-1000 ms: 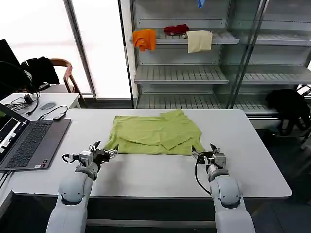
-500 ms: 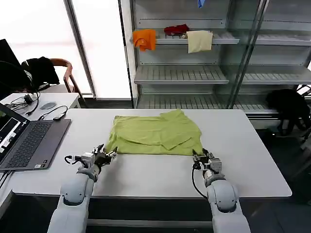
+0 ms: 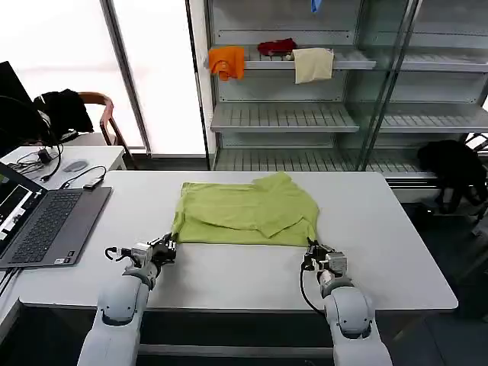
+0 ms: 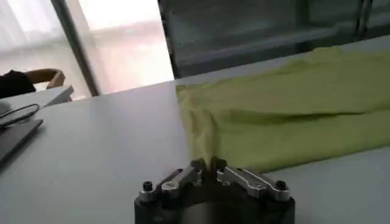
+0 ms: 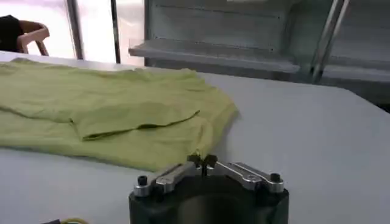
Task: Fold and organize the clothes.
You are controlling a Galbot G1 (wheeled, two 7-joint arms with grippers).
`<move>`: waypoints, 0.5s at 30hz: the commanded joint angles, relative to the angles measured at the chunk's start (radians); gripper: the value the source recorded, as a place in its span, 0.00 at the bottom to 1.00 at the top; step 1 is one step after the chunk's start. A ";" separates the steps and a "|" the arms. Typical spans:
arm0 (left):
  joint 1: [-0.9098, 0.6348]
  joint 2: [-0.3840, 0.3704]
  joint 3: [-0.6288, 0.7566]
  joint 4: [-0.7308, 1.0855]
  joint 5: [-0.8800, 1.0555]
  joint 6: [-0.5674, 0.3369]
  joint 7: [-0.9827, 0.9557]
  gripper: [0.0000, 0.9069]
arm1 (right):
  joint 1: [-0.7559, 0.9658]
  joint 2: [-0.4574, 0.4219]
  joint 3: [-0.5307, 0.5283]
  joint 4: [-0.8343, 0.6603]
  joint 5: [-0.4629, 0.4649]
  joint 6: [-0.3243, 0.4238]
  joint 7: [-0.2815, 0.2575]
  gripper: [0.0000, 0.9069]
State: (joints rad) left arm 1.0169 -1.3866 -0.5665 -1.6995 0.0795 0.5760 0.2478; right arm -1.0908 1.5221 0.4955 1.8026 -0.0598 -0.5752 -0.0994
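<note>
Both near corners of the lime-green T-shirt (image 3: 245, 212) have been gripped over the last second, and both arms have been lowered toward the white tabletop (image 3: 396, 229). The garment is laid at the middle of the tabletop, partly folded, with one flap doubled over its right half. Its collar cannot be made out. The left end effector (image 3: 165, 248) is seen pinched together on the shirt's near left corner, and in the left wrist view (image 4: 209, 167) the cloth is caught between the closed tips. The right end effector (image 3: 314, 249) is likewise clamped on the near right corner (image 5: 203, 162). No writing can be read on the shirt.
</note>
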 commanded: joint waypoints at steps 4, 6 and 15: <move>0.111 0.027 -0.017 -0.150 -0.034 0.001 0.008 0.00 | -0.100 -0.018 0.000 0.134 0.079 -0.004 -0.014 0.00; 0.175 0.039 -0.030 -0.208 -0.054 0.002 0.015 0.00 | -0.133 -0.030 -0.005 0.176 0.085 -0.005 -0.013 0.00; 0.460 0.068 -0.100 -0.423 -0.147 0.002 0.015 0.00 | -0.312 -0.052 -0.024 0.343 0.062 -0.006 -0.003 0.00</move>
State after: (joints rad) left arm 1.1914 -1.3404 -0.6151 -1.8868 0.0130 0.5780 0.2634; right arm -1.2599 1.4799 0.4739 2.0043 -0.0011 -0.5812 -0.1013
